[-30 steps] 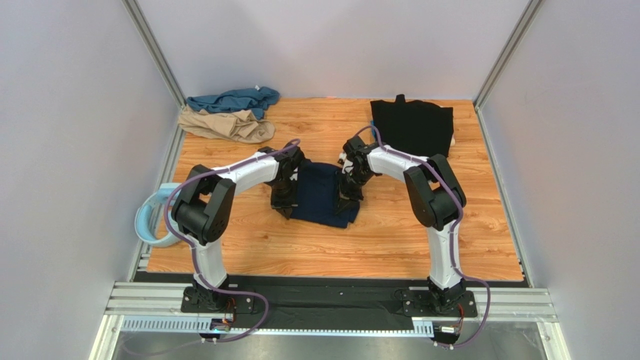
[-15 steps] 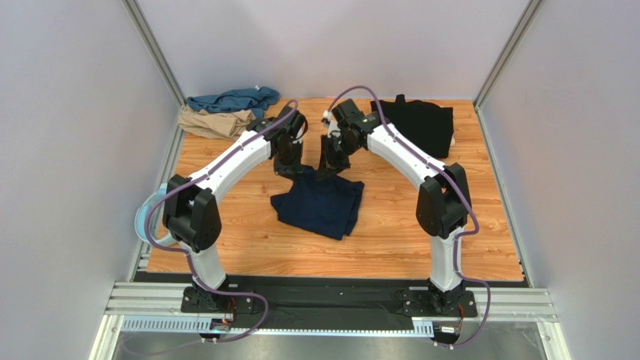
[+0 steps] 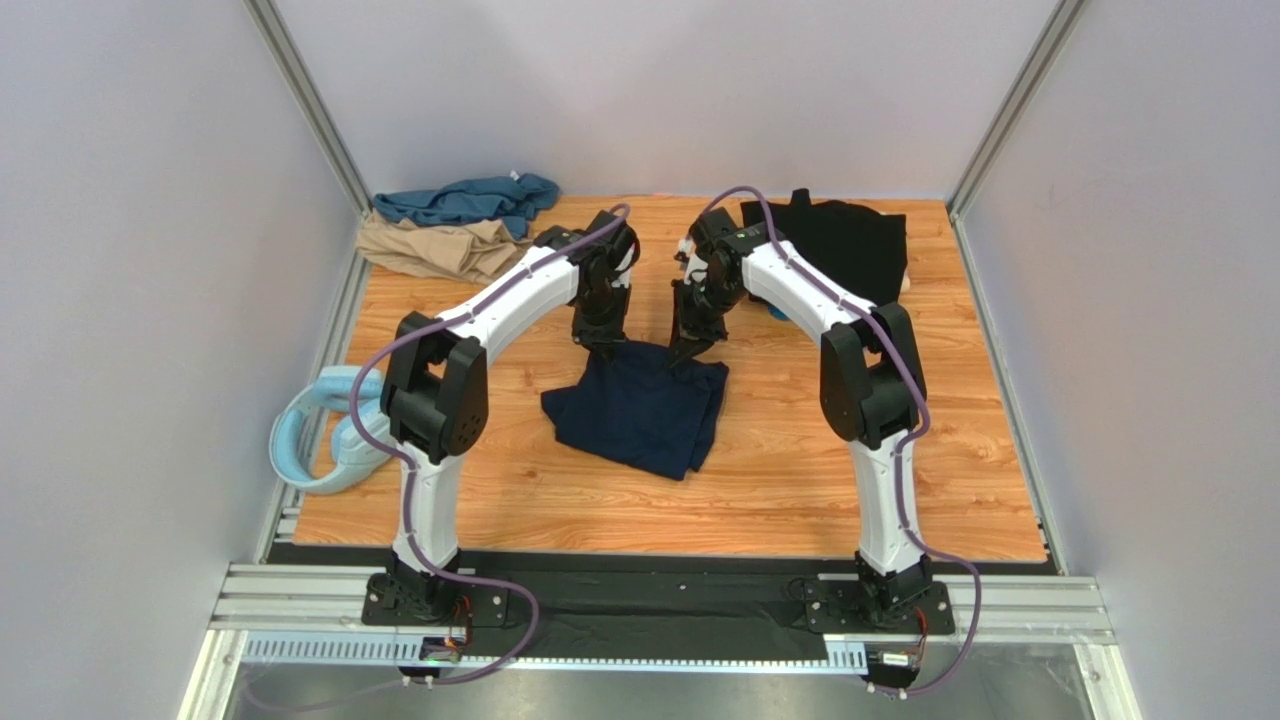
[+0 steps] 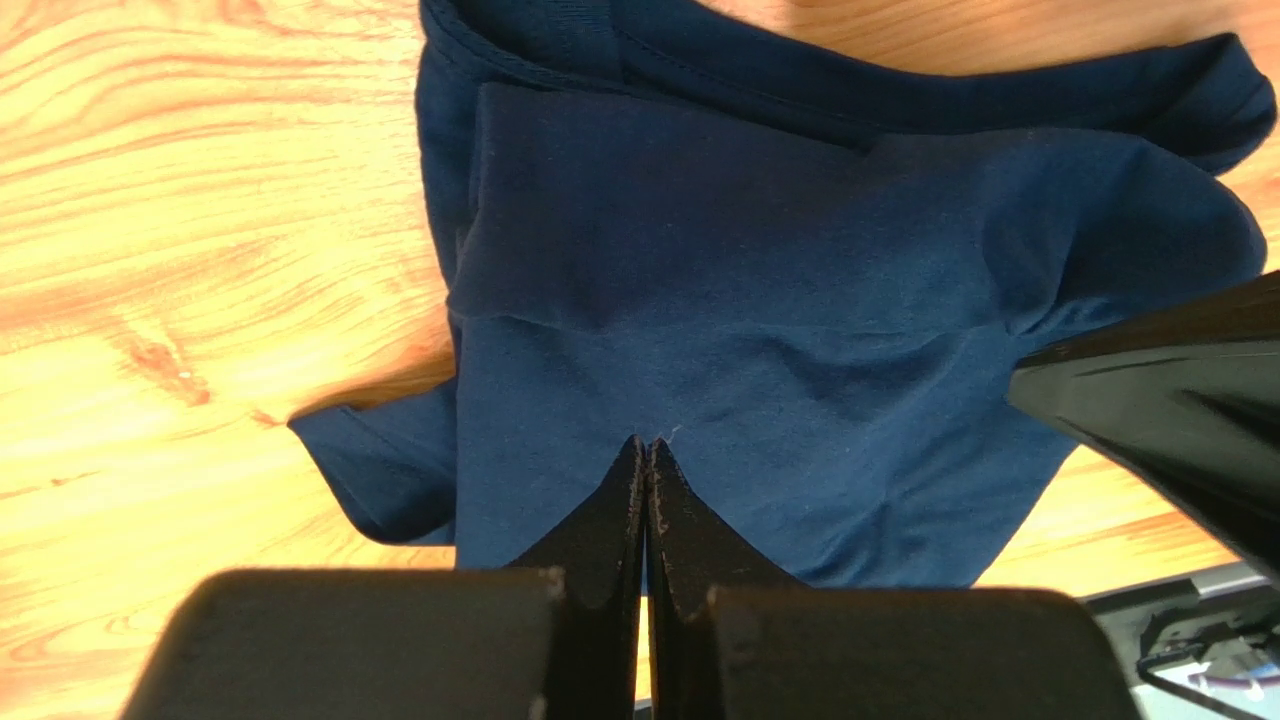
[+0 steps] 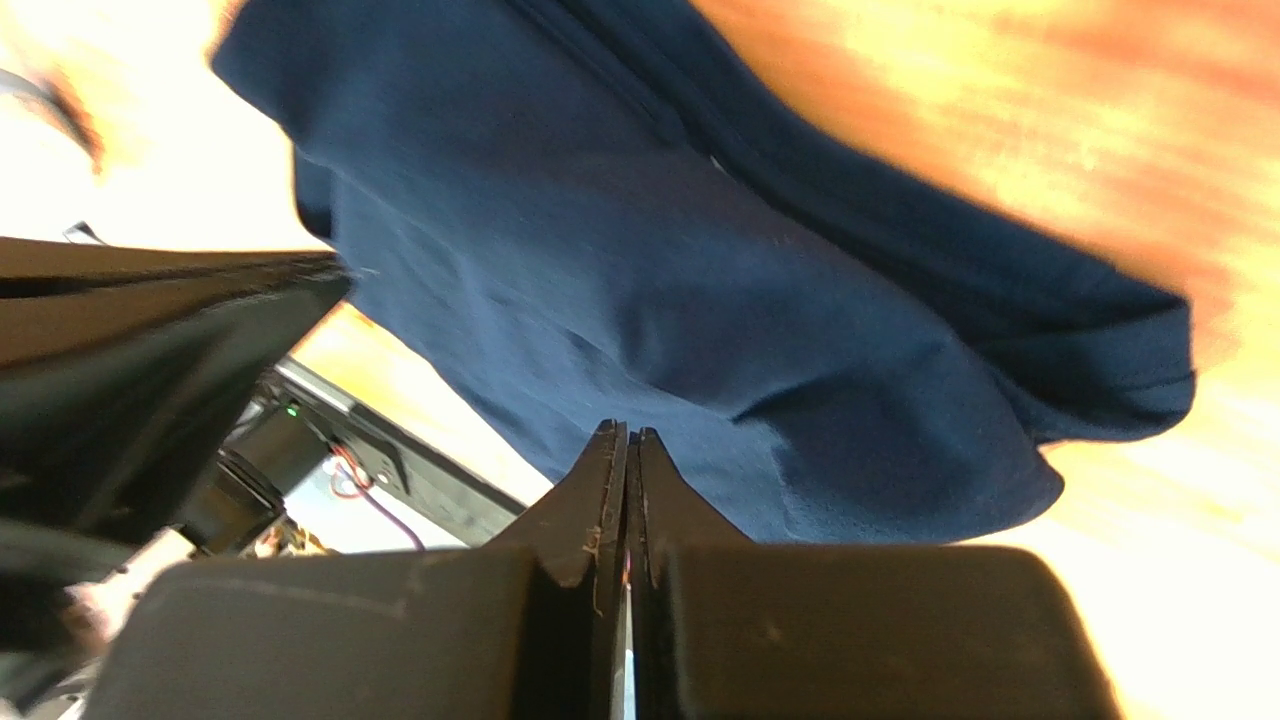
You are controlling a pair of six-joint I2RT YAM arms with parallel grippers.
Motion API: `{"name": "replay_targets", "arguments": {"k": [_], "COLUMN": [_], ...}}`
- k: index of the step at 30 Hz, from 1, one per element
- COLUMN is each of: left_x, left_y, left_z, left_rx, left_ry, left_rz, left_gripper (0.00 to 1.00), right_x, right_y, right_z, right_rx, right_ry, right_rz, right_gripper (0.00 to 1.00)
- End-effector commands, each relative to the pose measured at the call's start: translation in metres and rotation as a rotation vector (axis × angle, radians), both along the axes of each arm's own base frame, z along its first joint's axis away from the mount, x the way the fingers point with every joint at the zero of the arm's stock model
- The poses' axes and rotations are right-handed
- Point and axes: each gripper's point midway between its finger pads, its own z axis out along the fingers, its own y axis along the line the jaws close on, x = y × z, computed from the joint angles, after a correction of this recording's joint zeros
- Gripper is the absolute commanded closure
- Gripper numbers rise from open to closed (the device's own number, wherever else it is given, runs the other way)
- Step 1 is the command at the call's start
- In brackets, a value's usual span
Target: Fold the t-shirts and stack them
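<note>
Left gripper (image 4: 646,447) and right gripper (image 5: 625,437) both hover shut and empty above the navy t-shirt (image 3: 639,413), centre frame; we should open both before we grip it.

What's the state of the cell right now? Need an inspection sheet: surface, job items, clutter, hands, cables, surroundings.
Surface: wooden table, well lit.
Job's things: navy t-shirt mid-table, partly folded; black t-shirt laid flat far right; teal t-shirt and tan t-shirt crumpled far left.
Clutter: pale blue ring off the table's left edge.
Hands: left hand and right hand both shut, empty, above the navy t-shirt.
Cables: purple cables run along both arms, no snag seen.
Surroundings: grey walls, metal rail at the near edge.
</note>
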Motion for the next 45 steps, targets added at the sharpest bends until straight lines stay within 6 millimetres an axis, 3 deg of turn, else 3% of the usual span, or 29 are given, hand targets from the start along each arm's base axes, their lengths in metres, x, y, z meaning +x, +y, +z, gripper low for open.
{"name": "replay_targets", "arguments": {"k": [1,5,6,10,19,32,34,36,37,38,39,41,43,45], "left_x": [0.013,0.029,0.031,0.044,0.032,0.028,0.027,0.03,0.032,0.031,0.037,0.034,0.034,0.019], "left_y": [-0.014,-0.02,-0.02,-0.021,-0.008,0.02,0.029,0.04,0.044,0.05,0.051,0.055,0.061,0.069], "left_z": [0.007,-0.01,-0.023,-0.038,-0.064,-0.071,-0.068,-0.058,-0.052,-0.04,-0.033,-0.02,-0.016,-0.022], "left_rx": [-0.05,-0.038,-0.022,-0.015,-0.002,0.055,0.071,0.076,0.069,0.055,0.031,-0.022,-0.045,-0.047], "left_ry": [-0.044,-0.046,-0.03,-0.003,0.071,0.08,0.075,0.042,0.021,-0.005,-0.041,-0.067,-0.077,-0.044], "left_rz": [-0.043,-0.059,-0.063,-0.04,-0.019,0.02,0.031,0.064,0.073,0.094,0.104,0.126,0.152,0.167], "left_gripper": [1.0,1.0,1.0,1.0,1.0,1.0,1.0,0.87,0.85,0.84,0.74,0.7,0.69,0.69], "right_x": [-0.018,-0.019,-0.016,0.002,0.032,0.018,0.017,0.018,0.017,0.019,0.019,0.024,0.028,0.028], "right_y": [-0.007,-0.017,-0.019,-0.039,-0.071,-0.072,-0.075,-0.075,-0.075,-0.073,-0.073,-0.071,-0.066,-0.054], "right_z": [-0.01,-0.032,-0.036,-0.054,-0.06,-0.082,-0.079,-0.071,-0.067,-0.054,-0.049,-0.026,-0.006,0.017], "right_rx": [-0.028,-0.08,-0.093,-0.16,-0.174,-0.189,-0.194,-0.189,-0.182,-0.16,-0.153,-0.126,-0.086,-0.008], "right_ry": [0.017,0.036,0.034,0.014,-0.002,0.083,0.072,0.05,0.047,0.023,0.012,-0.046,-0.081,-0.099], "right_rz": [0.025,0.028,0.026,-0.009,-0.124,-0.127,-0.119,-0.113,-0.112,-0.112,-0.116,-0.128,-0.139,-0.154], "right_gripper": [1.0,1.0,1.0,1.0,1.0,1.0,1.0,1.0,0.95,0.91,0.86,0.81,0.81,0.81]}}
